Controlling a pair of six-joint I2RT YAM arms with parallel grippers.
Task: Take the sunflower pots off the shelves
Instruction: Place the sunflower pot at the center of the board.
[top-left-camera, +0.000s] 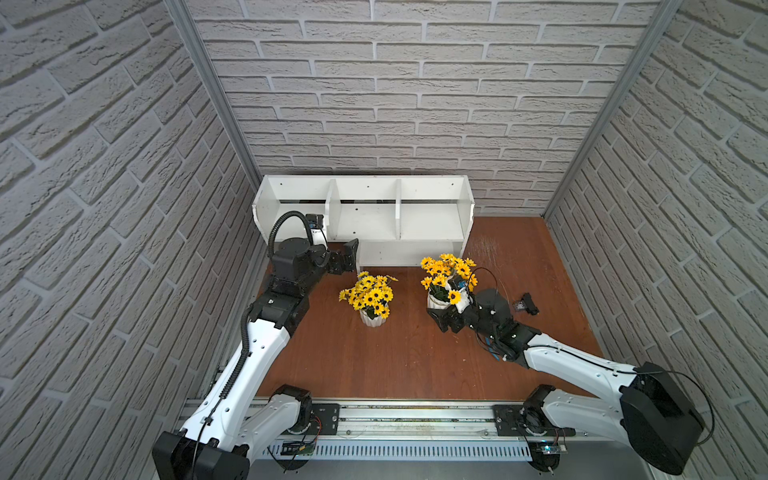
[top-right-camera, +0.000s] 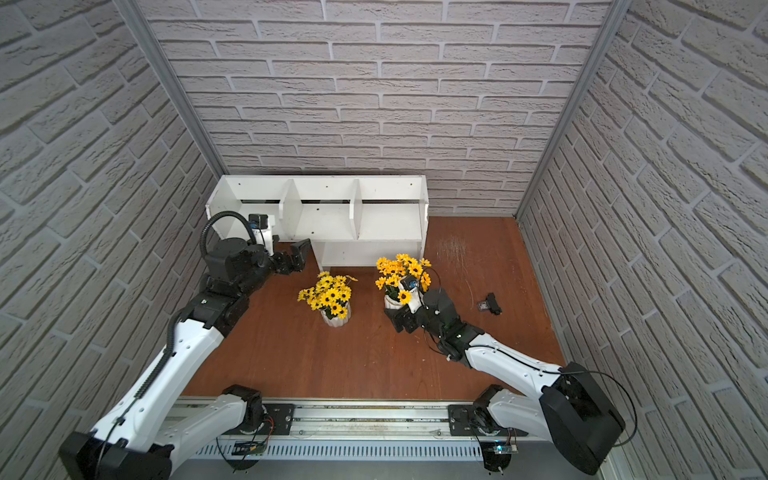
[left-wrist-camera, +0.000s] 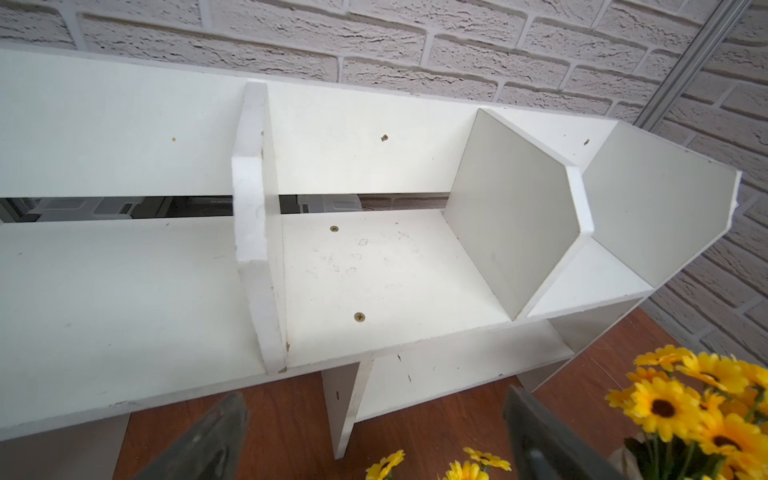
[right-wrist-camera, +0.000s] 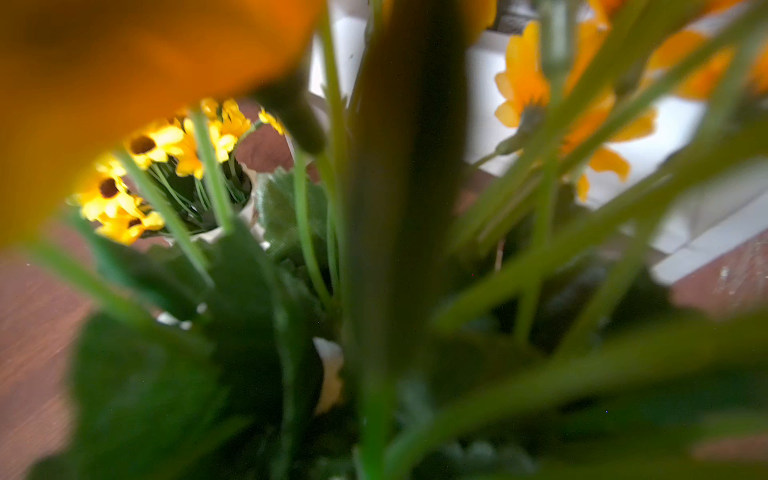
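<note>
Shelves (top-left-camera: 365, 224) of flat white board stand at the far edge of the table (top-left-camera: 395, 361), backed against a pale wall moulded like brick. In the left wrist view their middle compartment (left-wrist-camera: 386, 270) shows a bare, scuffed floor with brass screw heads, set between slant-cut dividers.

The left sunflower pot stands upright on the reddish-brown wood-grain table and the right one is held above it, both just on the near side of the shelves and apart from each other. The left pot (top-left-camera: 371, 319) is small, white and ribbed, and holds yellow dark-centred blooms on green stems. The right pot (top-left-camera: 436, 302) holds the same kind of bunch and is near the shelves' right leg.

The left gripper (top-left-camera: 347, 259) hangs before the shelves' left part, its flat dark fingers (left-wrist-camera: 540, 436) spread wide around nothing. The right gripper (top-left-camera: 444, 322) grips the right pot and carries it clear of the table. Blurred stems and leaves fill its wrist view. A small black object (top-left-camera: 527, 305) lies on the table further right.
</note>
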